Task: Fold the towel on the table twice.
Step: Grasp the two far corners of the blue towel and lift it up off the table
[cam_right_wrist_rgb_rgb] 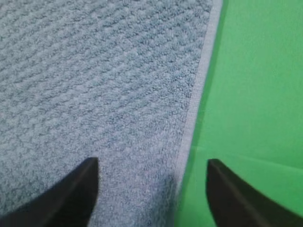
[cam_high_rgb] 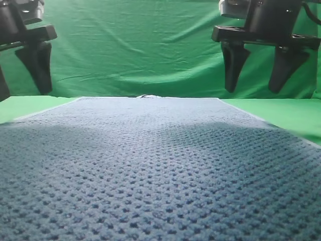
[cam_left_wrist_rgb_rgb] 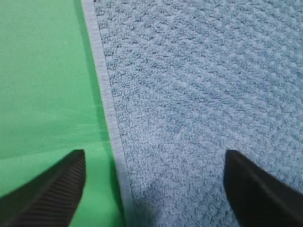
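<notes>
**Green worktop, towel spread flat, both grippers above it with jaws apart**

Green worktop [cam_high_rgb: 296,113] carries the blue-grey towel [cam_high_rgb: 150,165], which lies spread out and flat, its waffle texture filling most of the high view and its pale edge running along both long sides. Above the towel's left edge hangs the left gripper [cam_left_wrist_rgb_rgb: 154,182], jaws apart, one finger over the bare green and the other over the cloth. The right gripper [cam_right_wrist_rgb_rgb: 151,184] hangs over the right edge the same way, jaws apart and holding nothing. Behind stands a wrinkled green backdrop cloth [cam_high_rgb: 140,45].
</notes>
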`<state>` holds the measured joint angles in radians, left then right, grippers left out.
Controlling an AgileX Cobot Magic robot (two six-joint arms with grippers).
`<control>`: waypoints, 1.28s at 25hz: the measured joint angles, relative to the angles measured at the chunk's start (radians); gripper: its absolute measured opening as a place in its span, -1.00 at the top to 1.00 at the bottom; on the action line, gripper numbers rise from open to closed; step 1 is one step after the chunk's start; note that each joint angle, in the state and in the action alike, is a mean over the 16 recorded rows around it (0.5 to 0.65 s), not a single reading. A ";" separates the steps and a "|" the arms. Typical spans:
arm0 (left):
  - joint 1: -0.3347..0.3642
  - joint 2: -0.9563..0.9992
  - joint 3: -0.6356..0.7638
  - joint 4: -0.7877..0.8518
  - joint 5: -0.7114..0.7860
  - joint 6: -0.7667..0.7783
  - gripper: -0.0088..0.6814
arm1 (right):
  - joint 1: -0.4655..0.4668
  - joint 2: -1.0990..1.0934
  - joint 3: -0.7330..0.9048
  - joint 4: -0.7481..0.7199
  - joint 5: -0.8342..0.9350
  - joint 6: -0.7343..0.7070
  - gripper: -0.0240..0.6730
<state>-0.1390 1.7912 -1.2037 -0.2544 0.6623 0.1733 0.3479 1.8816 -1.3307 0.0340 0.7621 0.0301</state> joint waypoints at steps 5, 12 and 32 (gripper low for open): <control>-0.002 0.032 -0.010 -0.002 -0.036 0.001 -0.76 | 0.000 0.034 -0.003 0.000 -0.034 0.000 -0.73; -0.020 0.065 -0.013 0.051 -0.076 -0.005 -0.81 | 0.000 0.085 -0.004 0.000 -0.076 0.000 -0.80; -0.060 0.219 -0.157 0.218 0.067 -0.188 -0.62 | 0.000 0.140 -0.016 -0.006 -0.128 -0.031 -0.70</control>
<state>-0.1991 2.0102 -1.3607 -0.0362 0.7298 -0.0142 0.3479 2.0215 -1.3463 0.0276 0.6339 -0.0012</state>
